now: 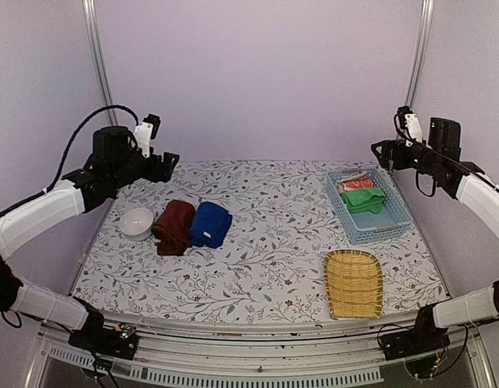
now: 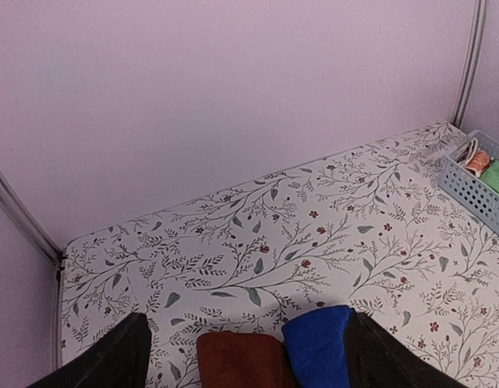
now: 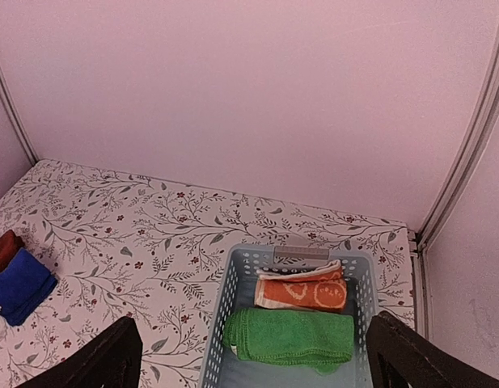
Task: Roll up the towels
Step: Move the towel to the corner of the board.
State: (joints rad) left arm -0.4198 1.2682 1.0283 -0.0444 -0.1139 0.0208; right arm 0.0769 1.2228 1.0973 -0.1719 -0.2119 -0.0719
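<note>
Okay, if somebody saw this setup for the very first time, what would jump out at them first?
Probably the royal blue towel and the reddish-brown towel, bundled side by side on the left of the flowered table, beside a white bowl. On the right, a bright green cloth and an orange cloth lie in a pale blue basket, with a yellow woven tray nearer the front edge.

Left wrist view: brown towel [image 2: 237,360] and blue towel [image 2: 318,347] cut by bottom edge; basket [image 2: 471,194] cut by right edge.
</note>
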